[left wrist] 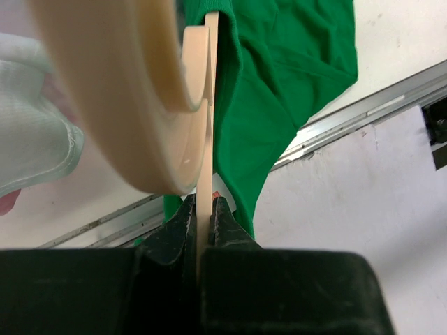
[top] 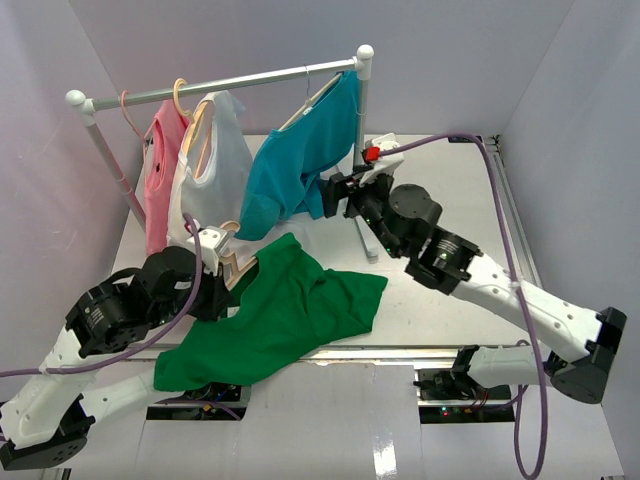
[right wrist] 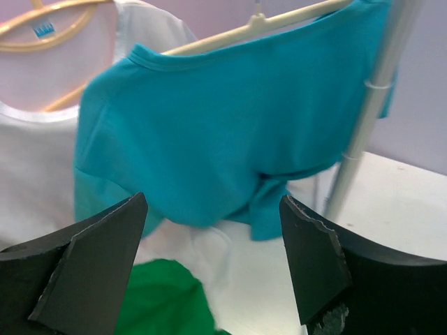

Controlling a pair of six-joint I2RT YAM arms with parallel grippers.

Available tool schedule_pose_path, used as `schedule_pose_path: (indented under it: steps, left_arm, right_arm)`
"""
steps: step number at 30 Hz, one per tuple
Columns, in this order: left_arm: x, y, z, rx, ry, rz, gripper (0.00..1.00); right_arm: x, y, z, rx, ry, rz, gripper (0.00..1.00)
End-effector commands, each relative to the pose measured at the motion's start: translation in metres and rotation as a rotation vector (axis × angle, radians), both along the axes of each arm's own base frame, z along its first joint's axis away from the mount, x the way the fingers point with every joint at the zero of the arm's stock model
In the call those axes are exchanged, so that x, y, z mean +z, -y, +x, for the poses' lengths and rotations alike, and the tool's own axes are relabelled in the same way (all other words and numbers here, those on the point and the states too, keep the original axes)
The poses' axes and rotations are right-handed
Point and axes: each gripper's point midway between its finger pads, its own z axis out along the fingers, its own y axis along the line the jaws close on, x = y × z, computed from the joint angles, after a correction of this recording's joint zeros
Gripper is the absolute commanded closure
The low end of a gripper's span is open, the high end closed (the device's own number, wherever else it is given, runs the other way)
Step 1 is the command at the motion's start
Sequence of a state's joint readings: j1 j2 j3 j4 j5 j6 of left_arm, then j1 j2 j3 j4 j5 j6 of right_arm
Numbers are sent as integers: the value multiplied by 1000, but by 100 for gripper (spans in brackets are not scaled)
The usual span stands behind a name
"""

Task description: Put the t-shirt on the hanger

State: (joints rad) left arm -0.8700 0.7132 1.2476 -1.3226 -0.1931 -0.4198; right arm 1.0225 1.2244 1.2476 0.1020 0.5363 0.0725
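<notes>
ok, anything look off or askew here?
The green t-shirt hangs bunched in the air above the table's near edge. Left pincer is shut on the beige hanger; right pincer is open and empty. Nothing looks damaged.

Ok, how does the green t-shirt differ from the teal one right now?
The green t-shirt is held up rumpled over the table; the teal t-shirt hangs from the rail. The beige hanger by the green t-shirt is clamped in the left end effector; the teal t-shirt's hanger is hooked on the rail. Both are short-sleeved and look similar in size.
</notes>
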Motion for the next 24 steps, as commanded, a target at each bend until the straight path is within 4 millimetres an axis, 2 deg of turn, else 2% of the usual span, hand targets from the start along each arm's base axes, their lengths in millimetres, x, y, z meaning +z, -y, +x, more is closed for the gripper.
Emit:
schedule_pose_path:
  steps: [1,6,12,15,19,24]
  left_arm:
    - [18,3,7,24,69,-73,100]
    - [18,0,3,22,82,-92,100]
    - [22,-7,-3,19,104,-125,100]
    - [23,-8,-6,11,109,-137,100]
    - [26,-9,-7,4,124,-151,100]
    - [25,-6,-7,-1,123,-154,100]
  right_arm:
    - [29,-43,7,69,67,248,16]
    - [22,-84,-1,154,105,287,16]
    - [21,-112,-18,187,187,325,14]
    - [13,-123,-11,141,156,297,14]
    - [-17,-134,19,-11,83,194,13]
    - [-48,-121,52,-245,60,99,13]
